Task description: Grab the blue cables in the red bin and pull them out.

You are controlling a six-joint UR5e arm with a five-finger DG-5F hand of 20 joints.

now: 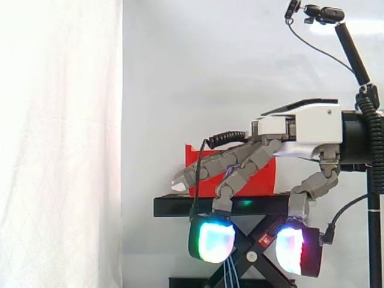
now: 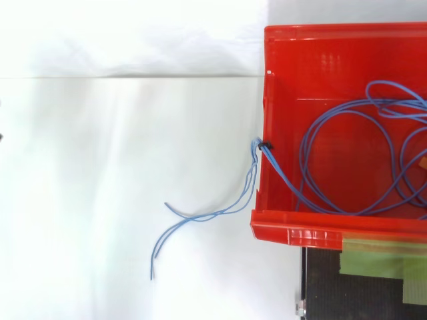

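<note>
1. The red plastic open-topped bin (image 2: 300, 225) sits at the right of the top view. Its left wall and near rim are both exposed, and the white ground to its left offers wide open room.
2. In the side view the bin (image 1: 267, 177) rests on a flat black stand (image 1: 177, 206). Open space runs from the stand's left end to the white curtain (image 1: 60, 144).
3. Most of the thin blue cables (image 2: 273, 166) lie coiled in wide loops on the bin floor, toward its right side.
4. One bundle climbs the left wall and crosses its edge beside a small black clip (image 2: 266, 144). Outside the bin, its long axis runs down and to the left in the top view. The loose ends point toward the lower left, well clear of the wall.
5. In the side view, blue strands (image 1: 230, 275) hang straight down below the stand's top plate, their long axis vertical.
6. The grey jointed robot hand (image 1: 264, 153) reaches in level from the right, across the bin's front, and dips below the stand's plate. The strands emerge just under it. The hand is not grasping them, merely in front of or beside them.
7. A strip of green tape (image 2: 380, 257) lies along the stand just below the bin's near rim.
</note>
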